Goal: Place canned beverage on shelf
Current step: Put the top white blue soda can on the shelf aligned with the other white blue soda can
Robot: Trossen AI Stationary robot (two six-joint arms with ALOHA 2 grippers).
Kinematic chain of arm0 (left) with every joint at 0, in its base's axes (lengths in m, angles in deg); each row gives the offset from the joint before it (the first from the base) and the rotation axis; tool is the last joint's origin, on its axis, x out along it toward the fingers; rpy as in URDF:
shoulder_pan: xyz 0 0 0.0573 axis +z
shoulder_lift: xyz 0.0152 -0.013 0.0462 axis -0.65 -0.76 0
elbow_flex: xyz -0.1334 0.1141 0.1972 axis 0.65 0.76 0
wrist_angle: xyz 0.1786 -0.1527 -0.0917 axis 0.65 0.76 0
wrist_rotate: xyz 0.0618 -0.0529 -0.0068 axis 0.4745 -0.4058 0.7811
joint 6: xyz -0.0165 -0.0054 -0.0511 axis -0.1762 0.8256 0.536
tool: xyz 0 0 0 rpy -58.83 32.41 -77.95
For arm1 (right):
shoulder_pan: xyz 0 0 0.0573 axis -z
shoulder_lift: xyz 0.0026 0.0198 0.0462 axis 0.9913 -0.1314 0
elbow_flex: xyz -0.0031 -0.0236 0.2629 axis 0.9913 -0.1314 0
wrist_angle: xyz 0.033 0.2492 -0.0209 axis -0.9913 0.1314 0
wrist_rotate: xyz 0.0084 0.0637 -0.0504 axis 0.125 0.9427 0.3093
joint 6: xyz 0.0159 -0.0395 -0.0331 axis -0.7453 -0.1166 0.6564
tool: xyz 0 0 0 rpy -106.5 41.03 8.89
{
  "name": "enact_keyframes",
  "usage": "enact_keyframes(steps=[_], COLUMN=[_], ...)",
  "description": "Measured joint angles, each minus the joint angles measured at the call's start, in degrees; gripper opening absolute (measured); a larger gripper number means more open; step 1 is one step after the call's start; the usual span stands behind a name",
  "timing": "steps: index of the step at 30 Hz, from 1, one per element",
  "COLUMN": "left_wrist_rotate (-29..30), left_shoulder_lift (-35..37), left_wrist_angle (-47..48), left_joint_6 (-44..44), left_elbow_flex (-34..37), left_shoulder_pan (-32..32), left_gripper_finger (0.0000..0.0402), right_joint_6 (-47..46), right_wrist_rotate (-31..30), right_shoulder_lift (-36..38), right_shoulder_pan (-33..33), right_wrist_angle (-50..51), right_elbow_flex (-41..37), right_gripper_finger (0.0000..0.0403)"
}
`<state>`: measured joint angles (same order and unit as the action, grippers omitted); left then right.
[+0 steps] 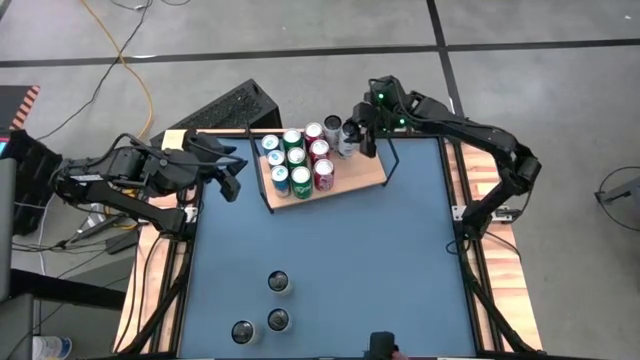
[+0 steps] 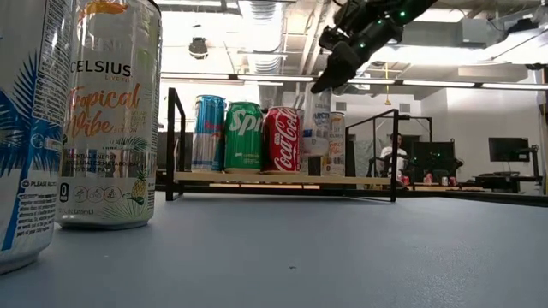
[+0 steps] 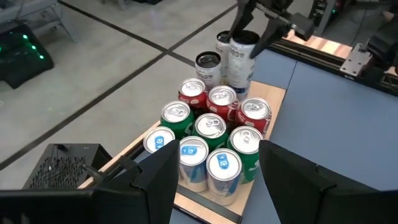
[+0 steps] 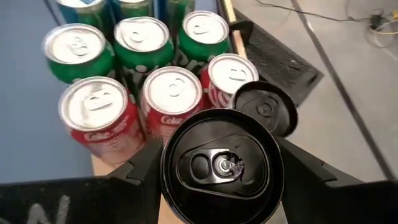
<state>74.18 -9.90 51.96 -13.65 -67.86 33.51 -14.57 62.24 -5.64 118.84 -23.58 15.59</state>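
Observation:
The shelf point(image 1: 362, 178) is a light-wood board in a black wire frame at the table's far edge. Several cans stand on it in rows: blue, green and red point(image 3: 211, 127). My right gripper point(image 1: 354, 136) is at the shelf's far right corner, shut on a tall white canned beverage with a black top point(image 4: 221, 163). Another black-topped can point(image 4: 264, 109) stands just beyond it. My left gripper point(image 1: 228, 176) hangs open above the table's left edge, left of the shelf, with nothing between its fingers point(image 3: 155, 180). My right gripper pinches the white can's side wall point(image 3: 244, 45) between its two fingers, close under the top rim. The fingers come slanting down from the table's far right. The can stays upright point(image 2: 320, 124); the other cans hide whether its base rests on the board.
Three more cans stand on the blue tabletop near the front edge point(image 1: 278, 283), point(image 1: 278, 320), point(image 1: 242, 332); two of them loom at the low view's left point(image 2: 107, 111). The shelf's front right corner point(image 1: 372, 170) is bare board. A black box point(image 1: 225, 110) sits behind the table.

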Motion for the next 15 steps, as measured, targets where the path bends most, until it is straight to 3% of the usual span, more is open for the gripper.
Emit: enact_keyframes(steps=[4,15], left_wrist_rotate=[0.9,1.1], left_shoulder_lift=[0.0,0.0], left_wrist_angle=[0.0,0.0], left_joint_6=[0.4,0.7], left_elbow_flex=[0.0,0.0], left_shoulder_pan=[0.0,0.0], left_gripper_finger=[0.0206,0.0206], right_joint_6=[0.4,0.7], right_wrist_rotate=[3.3,3.6], right_shoulder_lift=[-1.5,-2.6], right_shoulder_pan=[0.3,0.2], right_wrist_angle=[-0.8,-4.1], right_elbow_flex=[0.2,-3.7], right_gripper_finger=[0.0229,0.0229])
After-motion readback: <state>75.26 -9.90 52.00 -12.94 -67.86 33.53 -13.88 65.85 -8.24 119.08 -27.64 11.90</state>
